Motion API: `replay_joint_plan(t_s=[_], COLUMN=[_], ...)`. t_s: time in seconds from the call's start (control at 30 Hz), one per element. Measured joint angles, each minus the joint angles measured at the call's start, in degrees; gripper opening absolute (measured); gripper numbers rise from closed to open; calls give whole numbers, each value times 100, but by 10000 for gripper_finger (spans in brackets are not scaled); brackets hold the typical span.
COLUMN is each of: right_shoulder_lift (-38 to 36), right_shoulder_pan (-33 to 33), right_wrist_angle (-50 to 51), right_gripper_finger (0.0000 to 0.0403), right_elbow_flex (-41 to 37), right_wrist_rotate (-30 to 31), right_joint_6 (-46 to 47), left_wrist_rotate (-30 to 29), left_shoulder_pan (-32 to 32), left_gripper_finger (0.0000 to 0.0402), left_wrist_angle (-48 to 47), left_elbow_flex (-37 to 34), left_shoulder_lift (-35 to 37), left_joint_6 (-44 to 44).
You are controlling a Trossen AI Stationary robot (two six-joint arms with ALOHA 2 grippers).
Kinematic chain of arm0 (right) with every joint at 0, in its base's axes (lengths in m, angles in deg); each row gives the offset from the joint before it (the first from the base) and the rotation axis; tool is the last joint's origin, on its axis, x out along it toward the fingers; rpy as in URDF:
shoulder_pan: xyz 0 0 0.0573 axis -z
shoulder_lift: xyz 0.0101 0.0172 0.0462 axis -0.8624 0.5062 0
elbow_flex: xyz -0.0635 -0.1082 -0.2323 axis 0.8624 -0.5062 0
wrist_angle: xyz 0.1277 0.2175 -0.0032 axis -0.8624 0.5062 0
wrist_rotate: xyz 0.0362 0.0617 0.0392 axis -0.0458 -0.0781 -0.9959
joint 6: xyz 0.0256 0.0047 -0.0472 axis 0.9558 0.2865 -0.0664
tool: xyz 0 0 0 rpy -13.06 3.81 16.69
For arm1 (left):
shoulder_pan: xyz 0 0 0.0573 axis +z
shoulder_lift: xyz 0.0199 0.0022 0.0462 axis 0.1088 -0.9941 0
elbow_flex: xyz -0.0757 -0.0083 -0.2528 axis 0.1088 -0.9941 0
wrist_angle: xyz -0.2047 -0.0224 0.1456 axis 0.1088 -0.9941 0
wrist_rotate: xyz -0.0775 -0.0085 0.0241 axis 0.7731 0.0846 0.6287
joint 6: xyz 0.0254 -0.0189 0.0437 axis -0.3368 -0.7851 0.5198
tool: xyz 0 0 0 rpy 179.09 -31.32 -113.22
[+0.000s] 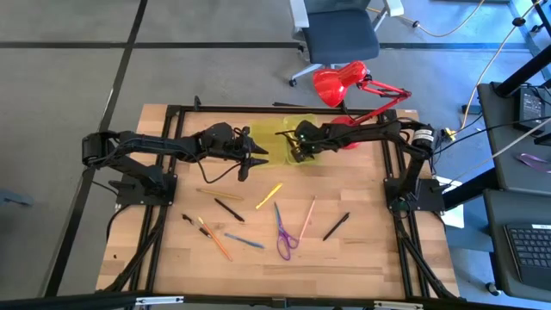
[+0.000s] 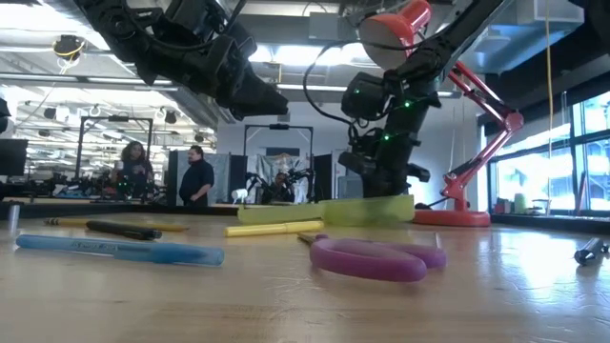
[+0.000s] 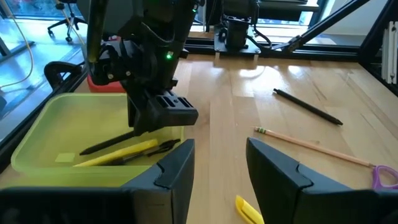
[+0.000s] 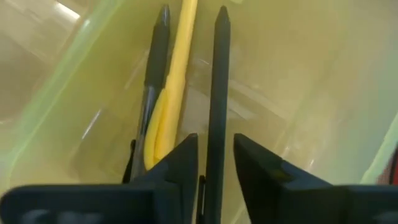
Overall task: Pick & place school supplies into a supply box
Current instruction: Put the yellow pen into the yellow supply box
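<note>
The yellow-green supply box lies open at the table's far middle. My right gripper is low inside it, fingers a narrow gap apart, with a black pen lying between them and a sliver of space on each side. A yellow pen and another black pen lie on the box floor. My left gripper hovers open and empty just left of the box. On the near table lie purple scissors, a yellow pen, black pens, a pink pencil, an orange pencil and a blue pen.
A red desk lamp stands at the far edge just right of the box, its base beside my right arm. A black frame borders the table. People stand far behind. Bare wood lies at the near right.
</note>
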Motion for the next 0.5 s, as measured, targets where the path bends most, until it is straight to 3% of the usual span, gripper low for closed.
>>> replay_joint_plan(t_s=[0.2, 0.5], right_shoulder_lift=[-234, -1178], right_shoulder_pan=[0, -350], right_wrist_angle=[-207, -197], right_gripper_finger=[152, 156], right_elbow_flex=[0, 2], right_wrist_rotate=[0, 153], right_joint_6=[-12, -241], left_wrist_rotate=[2, 2], left_shoulder_pan=[-2, 0], left_gripper_finger=[139, 139], left_wrist_angle=[-82, -152], left_elbow_flex=[2, 2], left_shoulder_lift=[-1, 1], left_joint_6=[0, 0])
